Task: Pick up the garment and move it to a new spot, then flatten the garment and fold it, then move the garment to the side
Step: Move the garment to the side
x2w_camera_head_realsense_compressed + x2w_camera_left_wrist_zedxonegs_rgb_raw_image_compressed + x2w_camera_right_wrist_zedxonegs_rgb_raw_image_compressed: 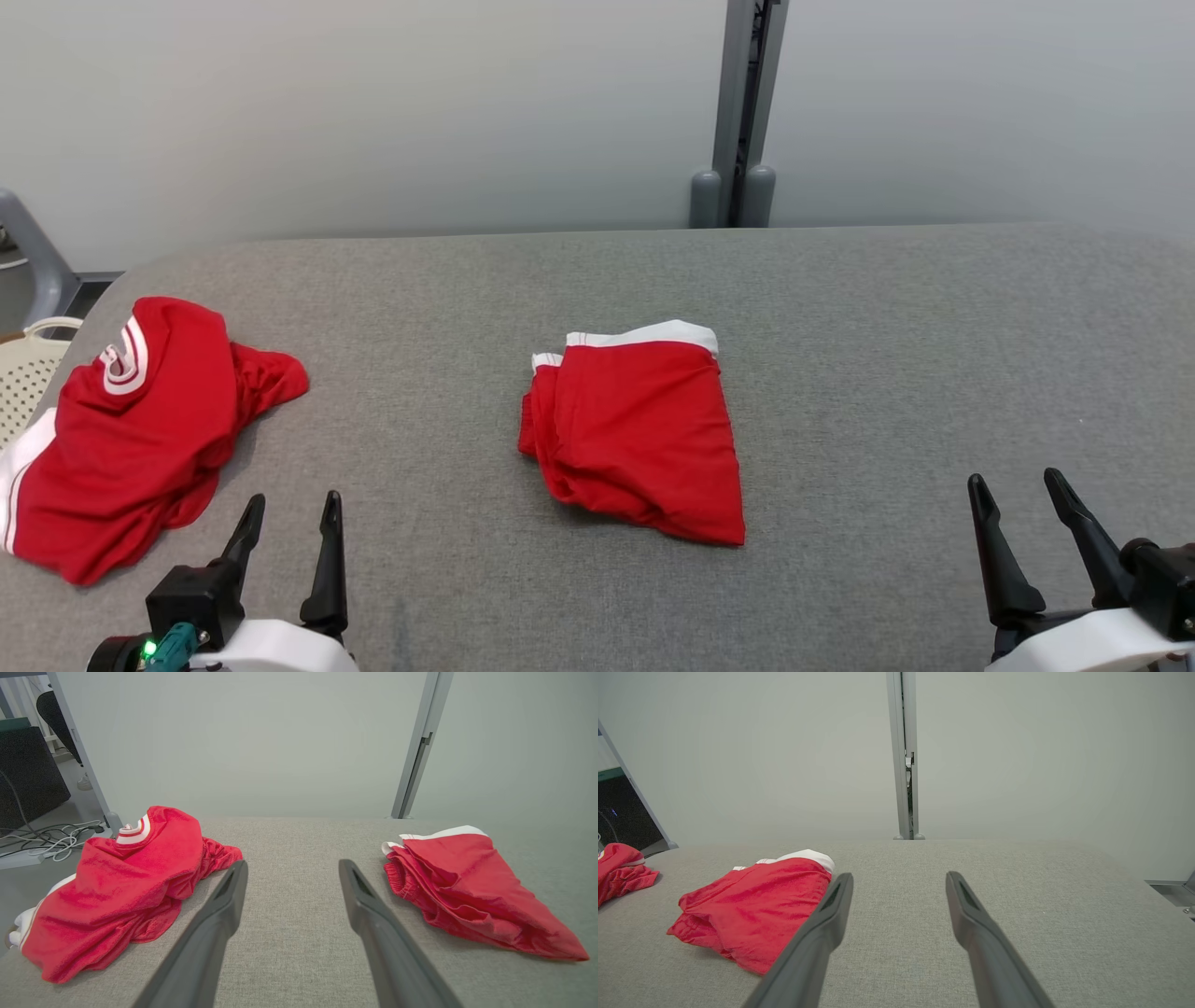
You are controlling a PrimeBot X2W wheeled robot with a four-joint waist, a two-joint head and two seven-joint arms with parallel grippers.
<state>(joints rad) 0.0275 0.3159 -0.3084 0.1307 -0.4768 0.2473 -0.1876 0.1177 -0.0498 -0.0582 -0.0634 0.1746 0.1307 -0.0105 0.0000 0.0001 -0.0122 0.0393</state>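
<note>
A folded red garment with a white waistband (pixel 639 429) lies in the middle of the grey table (pixel 840 308); it also appears at the right of the left wrist view (pixel 467 886) and the left of the right wrist view (pixel 756 905). A second red garment with white trim (pixel 131 429) lies crumpled at the table's left edge (pixel 121 891). My left gripper (pixel 291 509) stands open at the lower left, between the two garments and touching neither. At the lower right my right gripper (pixel 1013 485) is open, well to the right of the folded garment.
A pale perforated basket (pixel 28 369) sits off the table's left edge. A grey post (pixel 742 112) stands behind the table against a light wall. Cables lie on the floor (pixel 46 837) to the left. Bare table surface stretches across the right half.
</note>
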